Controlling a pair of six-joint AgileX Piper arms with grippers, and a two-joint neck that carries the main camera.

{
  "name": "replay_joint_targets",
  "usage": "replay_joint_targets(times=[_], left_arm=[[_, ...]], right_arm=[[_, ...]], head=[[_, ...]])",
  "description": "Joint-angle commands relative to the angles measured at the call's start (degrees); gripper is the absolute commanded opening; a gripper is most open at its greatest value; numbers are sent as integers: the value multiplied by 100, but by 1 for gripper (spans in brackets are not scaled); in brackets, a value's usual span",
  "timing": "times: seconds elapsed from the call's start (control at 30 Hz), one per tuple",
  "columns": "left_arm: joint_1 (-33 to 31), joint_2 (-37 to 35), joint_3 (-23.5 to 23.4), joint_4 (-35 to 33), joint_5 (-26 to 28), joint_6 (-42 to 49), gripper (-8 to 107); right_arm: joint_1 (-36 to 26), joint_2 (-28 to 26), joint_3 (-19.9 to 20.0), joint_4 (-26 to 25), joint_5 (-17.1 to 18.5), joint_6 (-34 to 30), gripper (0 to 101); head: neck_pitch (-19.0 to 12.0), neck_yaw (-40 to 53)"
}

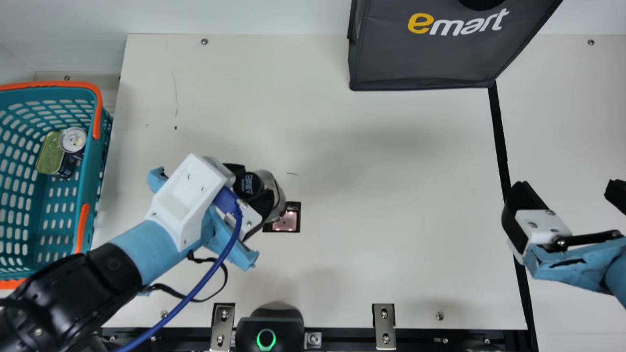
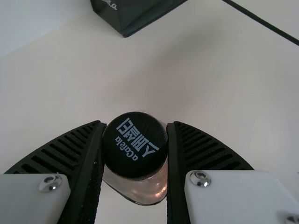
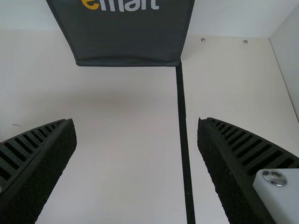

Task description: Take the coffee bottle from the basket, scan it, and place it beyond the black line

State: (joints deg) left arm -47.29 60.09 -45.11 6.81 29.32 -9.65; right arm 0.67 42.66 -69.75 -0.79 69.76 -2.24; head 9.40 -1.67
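In the main view the bottle (image 1: pixel 275 193) was out of the basket (image 1: pixel 90 186), so the taking was done. It sat left of centre in the frame, between the ribbed fingers of the left gripper (image 1: pixel 252 185), which were closed on it near the cap (image 1: pixel 248 185). Its body overlapped the upper left of the scanner (image 1: pixel 286 222), whose window glowed pink. The scan looked to be the step in hand; whether it had registered could not be told, nor whether the bottle touched anything beneath. The carry past the line (image 1: pixel 501 137) and the setting down were left to do. Two cans (image 1: pixel 73 139) lay in the basket at the left of the frame.

The line ran from the bag (image 1: pixel 420 54) at the upper right down to the table's (image 1: pixel 391 195) lower edge. The open room lay from the centre of the frame across to the line, below the bag's bottom edge. A level path through the middle seemed best, though the right gripper (image 1: pixel 567 190) hung at the right side, its fingers wide and holding nothing, one of them by the line. It would likely have had to give way, or the bottle go above or below it.
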Motion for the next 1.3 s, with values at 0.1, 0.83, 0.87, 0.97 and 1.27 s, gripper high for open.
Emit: replay_joint_targets(times=[0.1,0.83,0.87,0.97,1.27], left_arm=[[47,-163,7,-561,145,672,10],[374,-473,-26,-2329,706,2825,10],[384,-473,-20,-2387,719,2899,10],[408,-476,9,-2534,751,3092,10],[433,-512,122,-2838,840,3504,10]], right_arm=[[0,0,0,0,0,0,91],[0,0,0,-8,-9,0,91],[0,0,0,-8,-9,0,91],[0,0,0,-8,-9,0,91],[0,0,0,-8,-9,0,91]], head=[[-148,9],[-148,9],[-148,9],[-148,9],[-148,9]])
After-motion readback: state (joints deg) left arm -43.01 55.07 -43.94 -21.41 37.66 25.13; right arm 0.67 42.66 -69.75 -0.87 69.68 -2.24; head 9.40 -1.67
